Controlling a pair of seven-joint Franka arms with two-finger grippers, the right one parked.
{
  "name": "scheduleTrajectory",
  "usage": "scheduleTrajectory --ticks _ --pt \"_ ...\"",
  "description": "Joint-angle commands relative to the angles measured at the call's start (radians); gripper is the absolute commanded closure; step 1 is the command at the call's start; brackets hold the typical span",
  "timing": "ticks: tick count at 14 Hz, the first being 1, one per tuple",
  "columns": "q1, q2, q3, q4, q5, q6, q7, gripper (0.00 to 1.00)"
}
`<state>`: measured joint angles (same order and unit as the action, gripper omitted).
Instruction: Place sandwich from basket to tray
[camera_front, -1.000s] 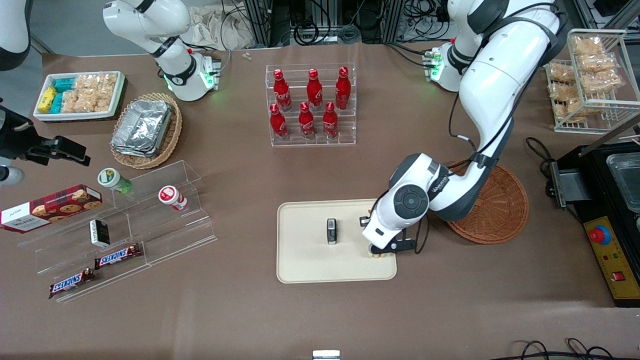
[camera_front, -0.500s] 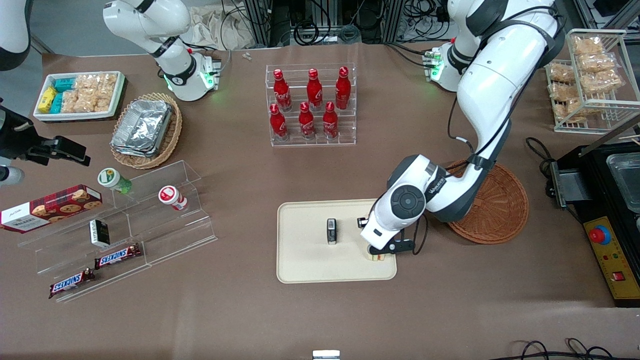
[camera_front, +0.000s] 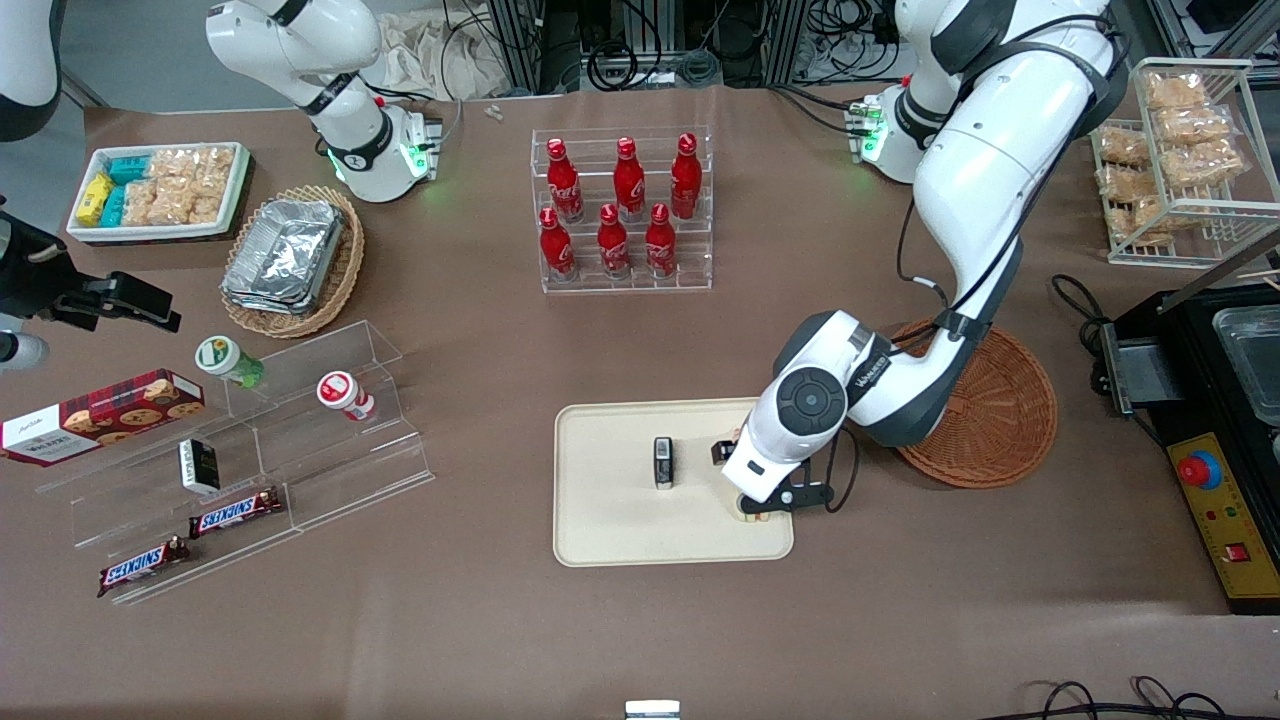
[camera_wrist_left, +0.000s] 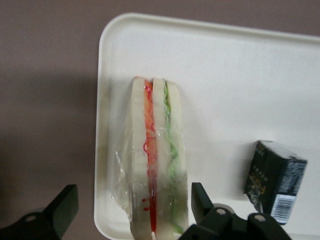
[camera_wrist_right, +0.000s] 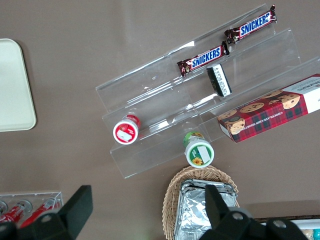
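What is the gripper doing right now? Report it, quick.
Gripper: open, holding nothing, just above the clear-wrapped triangular sandwich, which lies on the cream-beige rectangular tray between the spread fingers.

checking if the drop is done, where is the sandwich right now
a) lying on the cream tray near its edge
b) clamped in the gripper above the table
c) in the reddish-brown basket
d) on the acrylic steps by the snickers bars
a: the left wrist view shows the sandwich lying on the tray close to its rim, with the open gripper above it, fingers clear of the wrap on both sides.
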<state>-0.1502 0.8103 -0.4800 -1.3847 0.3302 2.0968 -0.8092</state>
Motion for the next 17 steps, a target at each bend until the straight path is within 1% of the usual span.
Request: scheduleTrajectory --ticks 1,3,4,5,6,7,8,9,11,14,15,17 --pt "0.001 -0.1 0.003 0.009 0.018 -0.105 -0.024 0.0" --pt "0.047 -0.179 -0.003 0.0 -0.002 -0.162 0.011 0.0" --pt "0.069 -0.215 -0.005 -0.008 -0.025 -0.202 0.045 0.0" --pt "0.08 -0.261 -0.003 -0.02 -0.063 -0.24 0.076 0.0" --pt "0.116 -0.31 -0.003 -0.052 -0.092 -0.257 0.115 0.0" --pt "0.157 -0.362 -0.005 -0.098 -0.124 -0.259 0.175 0.0" --pt "0.167 -0.426 0.004 -0.144 -0.166 -0.259 0.236 0.0" --pt "0.172 -0.485 0.042 -0.196 -0.195 -0.259 0.296 0.0" --pt "0.14 -0.597 0.162 -0.288 -0.255 -0.253 0.399 0.0" --pt "0.127 -0.753 0.337 -0.417 -0.353 -0.253 0.683 0.0" --pt "0.129 -0.79 0.381 -0.447 -0.361 -0.257 0.772 0.0" --pt "0.13 -0.816 0.46 -0.458 -0.361 -0.274 0.93 0.0"
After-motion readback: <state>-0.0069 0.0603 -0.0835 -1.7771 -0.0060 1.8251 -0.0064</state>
